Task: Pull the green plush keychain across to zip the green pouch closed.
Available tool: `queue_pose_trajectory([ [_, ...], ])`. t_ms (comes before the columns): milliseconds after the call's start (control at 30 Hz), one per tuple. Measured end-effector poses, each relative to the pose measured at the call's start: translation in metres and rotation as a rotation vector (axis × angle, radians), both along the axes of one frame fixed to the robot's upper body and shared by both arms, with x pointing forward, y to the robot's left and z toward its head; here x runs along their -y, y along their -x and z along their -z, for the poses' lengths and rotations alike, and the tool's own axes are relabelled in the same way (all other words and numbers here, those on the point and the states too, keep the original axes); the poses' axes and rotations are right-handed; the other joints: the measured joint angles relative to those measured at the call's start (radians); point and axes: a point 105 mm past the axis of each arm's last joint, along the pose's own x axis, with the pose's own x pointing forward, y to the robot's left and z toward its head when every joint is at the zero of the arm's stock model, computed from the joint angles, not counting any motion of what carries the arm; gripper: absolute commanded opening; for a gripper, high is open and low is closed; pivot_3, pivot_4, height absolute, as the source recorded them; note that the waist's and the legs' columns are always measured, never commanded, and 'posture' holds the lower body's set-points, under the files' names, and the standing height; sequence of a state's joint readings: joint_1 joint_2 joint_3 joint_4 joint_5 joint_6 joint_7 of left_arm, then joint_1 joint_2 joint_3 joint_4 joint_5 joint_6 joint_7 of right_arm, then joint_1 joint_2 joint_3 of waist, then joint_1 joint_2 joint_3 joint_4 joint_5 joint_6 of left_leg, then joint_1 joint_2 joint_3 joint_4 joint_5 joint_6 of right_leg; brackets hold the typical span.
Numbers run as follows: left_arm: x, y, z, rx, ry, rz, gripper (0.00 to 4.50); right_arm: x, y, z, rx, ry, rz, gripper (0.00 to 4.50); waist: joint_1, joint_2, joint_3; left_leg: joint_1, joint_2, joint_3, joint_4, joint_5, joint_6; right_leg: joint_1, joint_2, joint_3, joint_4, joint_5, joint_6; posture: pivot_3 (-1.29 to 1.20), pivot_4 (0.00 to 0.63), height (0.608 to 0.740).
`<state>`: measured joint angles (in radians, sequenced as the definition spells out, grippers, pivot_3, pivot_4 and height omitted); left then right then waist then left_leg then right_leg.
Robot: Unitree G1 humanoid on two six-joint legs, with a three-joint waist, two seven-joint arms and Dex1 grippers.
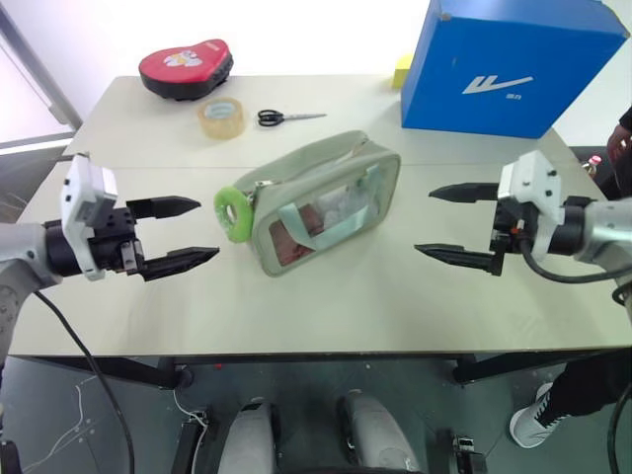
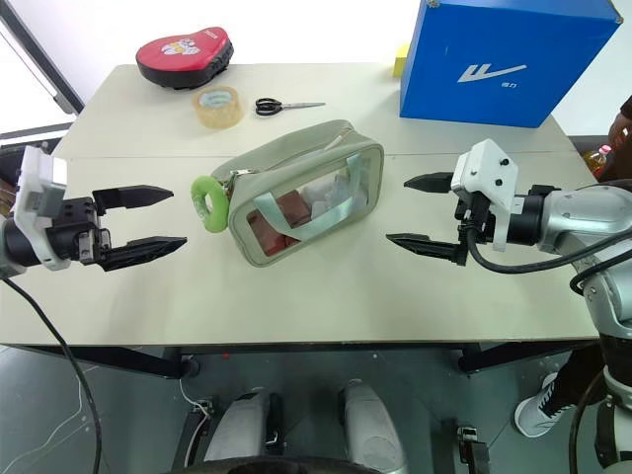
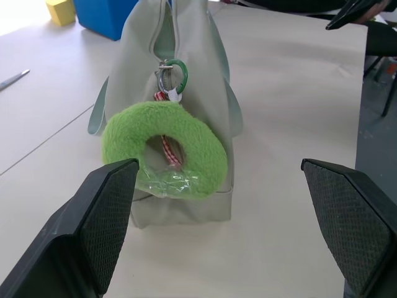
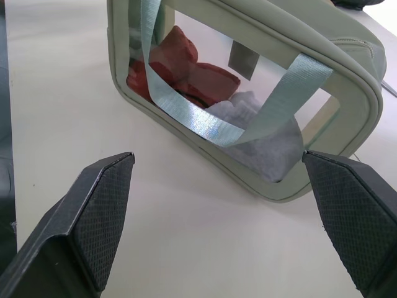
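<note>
The green pouch [image 1: 326,202] lies in the middle of the table, its clear window facing the table's front edge and red contents showing through. The green plush keychain [image 1: 234,214], a fuzzy lime ring, hangs from a zipper pull at the pouch's left end; it also appears as the keychain [image 3: 164,149] in the left wrist view. My left gripper [image 1: 186,234] hovers open just left of the keychain, apart from it. On the other side, my right gripper [image 1: 454,223] is open a short way right of the pouch [image 4: 248,105], holding nothing.
At the back stand a blue box [image 1: 513,64], a small yellow block [image 1: 402,71], scissors [image 1: 288,118], a clear tape roll [image 1: 221,118] and a red flat case [image 1: 186,67]. A person's shoe [image 1: 538,415] shows off the table's right side.
</note>
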<state>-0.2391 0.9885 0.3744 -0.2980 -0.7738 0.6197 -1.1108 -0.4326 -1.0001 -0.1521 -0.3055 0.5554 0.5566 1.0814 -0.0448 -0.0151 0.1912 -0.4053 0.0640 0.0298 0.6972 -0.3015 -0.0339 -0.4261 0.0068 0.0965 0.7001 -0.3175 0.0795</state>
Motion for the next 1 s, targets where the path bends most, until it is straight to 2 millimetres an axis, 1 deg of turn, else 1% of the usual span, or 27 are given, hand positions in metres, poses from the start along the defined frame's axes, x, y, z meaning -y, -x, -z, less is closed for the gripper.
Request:
queue_pose_trajectory([
  [133,0.002,-0.001,-0.003,0.012,0.017,0.003,4.48,-0.001,-0.003,-0.005,0.014,0.002,-0.010,4.50,0.001,0.000,0.000,0.000,0.000,0.000,0.000,0.000,0.000,0.000,0.000,0.000,0.000,0.000,0.000,0.00,0.150,0.737],
  [233,0.006,-0.001,-0.014,0.045,0.051,0.030,4.48,-0.005,-0.004,-0.014,0.041,0.002,-0.032,4.50,0.002,0.000,0.000,0.000,0.000,0.000,0.000,0.000,0.000,0.000,0.000,0.000,0.000,0.000,0.000,0.00,0.150,0.737],
  [333,0.010,-0.001,-0.026,0.081,0.083,0.062,4.48,-0.021,-0.011,-0.039,0.133,0.011,-0.098,4.50,-0.005,0.001,0.000,0.001,0.000,0.000,0.000,0.000,0.000,0.000,0.000,0.000,0.000,0.000,0.000,0.00,0.150,0.737],
  [367,0.012,-0.001,-0.029,0.091,0.089,0.073,4.48,-0.029,-0.015,-0.050,0.175,0.022,-0.130,4.50,-0.008,0.001,0.000,0.001,0.000,0.000,0.000,0.000,0.000,0.000,0.000,0.000,0.001,0.000,0.000,0.00,0.150,0.737],
  [400,0.012,-0.001,-0.030,0.094,0.091,0.076,4.48,-0.036,-0.018,-0.057,0.199,0.033,-0.159,4.50,-0.011,0.001,0.000,0.001,0.001,0.000,0.000,0.000,0.000,0.000,0.001,0.000,0.001,0.000,0.000,0.00,0.150,0.737],
  [467,0.013,-0.003,-0.029,0.089,0.098,0.077,4.48,-0.050,-0.026,-0.063,0.212,0.053,-0.202,4.50,-0.014,0.001,0.000,0.001,0.001,0.000,-0.001,0.000,0.000,-0.001,0.001,0.000,0.001,0.000,0.000,0.00,0.150,0.737],
  [500,0.012,-0.004,-0.028,0.086,0.104,0.076,4.48,-0.063,-0.034,-0.066,0.219,0.085,-0.237,4.50,-0.020,0.001,0.000,0.001,0.001,0.000,-0.001,0.000,0.000,-0.001,0.001,0.000,0.001,0.000,0.000,0.00,0.150,0.737],
  [567,0.016,-0.005,-0.024,0.076,0.110,0.090,4.48,-0.087,-0.044,-0.065,0.229,0.164,-0.306,4.50,-0.027,0.001,0.000,0.000,0.001,0.000,-0.001,0.000,0.000,-0.002,0.000,0.000,0.001,0.000,0.000,0.00,0.150,0.737],
  [633,0.018,-0.006,-0.020,0.067,0.111,0.094,4.48,-0.104,-0.051,-0.059,0.227,0.236,-0.364,4.50,-0.026,0.001,0.000,-0.001,0.001,-0.001,-0.001,0.000,0.000,-0.003,0.000,-0.001,0.001,0.000,0.000,0.00,0.150,0.737],
  [733,0.017,-0.005,-0.016,0.061,0.110,0.084,4.48,-0.119,-0.062,-0.044,0.194,0.328,-0.402,4.50,-0.023,0.001,0.000,-0.003,0.001,-0.001,-0.001,0.000,0.000,-0.004,-0.002,-0.002,0.001,0.000,0.000,0.00,0.150,0.737],
  [833,0.016,-0.003,-0.011,0.048,0.105,0.074,4.50,-0.128,-0.075,-0.026,0.184,0.448,-0.399,3.69,-0.025,0.001,0.000,-0.003,0.001,-0.001,0.000,0.000,0.000,-0.004,-0.003,-0.002,0.000,0.000,0.000,0.00,0.150,0.737],
  [933,0.016,-0.001,-0.010,0.051,0.100,0.065,4.50,-0.129,-0.086,-0.014,0.159,0.492,-0.370,2.20,-0.024,0.001,0.000,-0.003,0.001,-0.001,0.000,0.000,-0.001,-0.004,-0.003,-0.002,0.001,0.000,0.000,0.00,0.150,0.737],
  [1000,0.016,0.000,-0.009,0.054,0.098,0.062,4.50,-0.127,-0.087,-0.015,0.155,0.502,-0.360,1.14,-0.024,0.001,0.000,-0.003,0.001,-0.001,0.000,0.000,-0.001,-0.004,-0.003,-0.002,0.001,0.000,0.000,0.00,0.150,0.737],
])
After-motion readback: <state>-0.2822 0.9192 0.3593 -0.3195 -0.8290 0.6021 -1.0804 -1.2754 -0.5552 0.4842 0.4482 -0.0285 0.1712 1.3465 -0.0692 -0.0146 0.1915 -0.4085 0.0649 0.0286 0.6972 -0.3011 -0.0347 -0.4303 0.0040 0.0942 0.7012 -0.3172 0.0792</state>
